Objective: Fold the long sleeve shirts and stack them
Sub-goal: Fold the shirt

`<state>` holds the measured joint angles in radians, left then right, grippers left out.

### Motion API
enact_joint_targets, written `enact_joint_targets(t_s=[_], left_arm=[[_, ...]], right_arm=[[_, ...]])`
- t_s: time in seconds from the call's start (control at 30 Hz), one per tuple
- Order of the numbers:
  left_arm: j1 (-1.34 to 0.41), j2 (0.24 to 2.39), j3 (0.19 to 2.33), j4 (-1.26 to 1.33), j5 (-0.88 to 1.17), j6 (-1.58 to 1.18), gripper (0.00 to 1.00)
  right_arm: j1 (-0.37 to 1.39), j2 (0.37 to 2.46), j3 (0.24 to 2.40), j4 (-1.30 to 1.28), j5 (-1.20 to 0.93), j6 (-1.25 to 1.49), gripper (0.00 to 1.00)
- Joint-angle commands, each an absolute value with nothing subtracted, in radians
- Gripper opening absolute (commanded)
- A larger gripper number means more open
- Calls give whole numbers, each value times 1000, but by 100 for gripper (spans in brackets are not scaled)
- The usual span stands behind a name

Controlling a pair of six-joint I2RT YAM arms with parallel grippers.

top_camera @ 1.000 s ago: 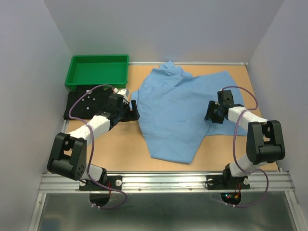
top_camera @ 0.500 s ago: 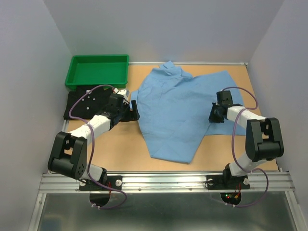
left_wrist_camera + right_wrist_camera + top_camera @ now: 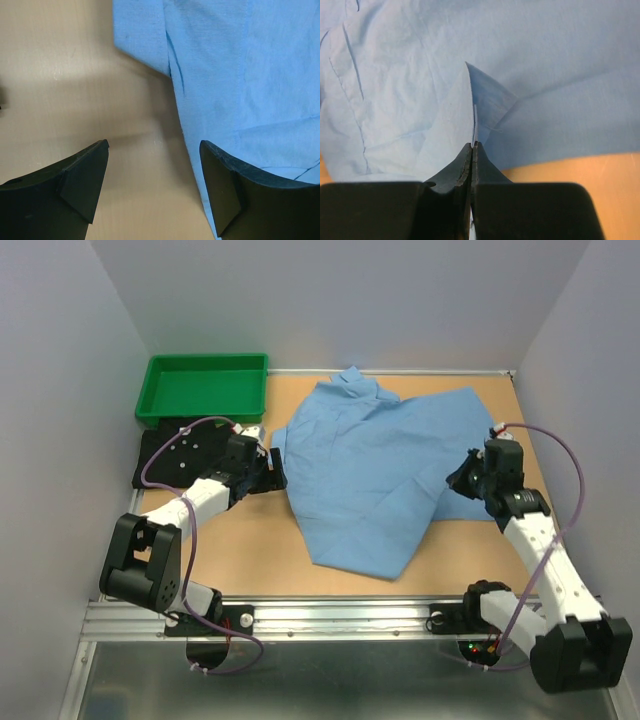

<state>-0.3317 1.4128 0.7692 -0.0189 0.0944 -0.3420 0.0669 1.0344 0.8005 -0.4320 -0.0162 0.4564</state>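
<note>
Surface: tan tabletop, pale walls on three sides, metal rail along near edge. Green tray at far-left corner.

Blue shirt: spread at centre, collar toward far wall, creased.

Black rectangular item: flat at left, just beside tray's near side, partly hidden by L arm.

L pincer: arm stretched low toward centre. Jaws wide apart, holding nothing; they straddle blue shirt's left edge, one finger over bare tabletop, the other over cloth.

R pincer: arm reaches in from right. Jaws fully closed, nipping a raised fold at blue shirt's right edge.
</note>
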Motion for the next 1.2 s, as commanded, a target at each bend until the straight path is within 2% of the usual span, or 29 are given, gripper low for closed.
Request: enact_joint_targets(t_s=[0.0,0.17,0.33,0.5,0.77,0.8,0.9,1.17], left_arm=[[-333,1401,808,-37,55,-368,84],[-333,1396,810,-44,63,-380,84],[-333,1408,815,-46,87,-388,84],[-333,1457,847,-46,133,-413,81],[-336,1529,877,-29,195,-445,72],[-336,1531,876,-29,193,-442,67],[-337,1519,876,-43,184,-425,58],[-374,1396,893,-5,141,-276,60]], right_arm=[[75,887,730,-629,-27,577,0],[75,720,735,-748,-112,675,1],[75,608,834,-784,-5,684,1],[75,600,934,-781,76,629,1],[74,752,1104,-703,86,534,1],[75,800,1133,-684,84,510,1],[75,894,1238,-648,52,454,0],[75,1103,1410,-522,-74,364,1]])
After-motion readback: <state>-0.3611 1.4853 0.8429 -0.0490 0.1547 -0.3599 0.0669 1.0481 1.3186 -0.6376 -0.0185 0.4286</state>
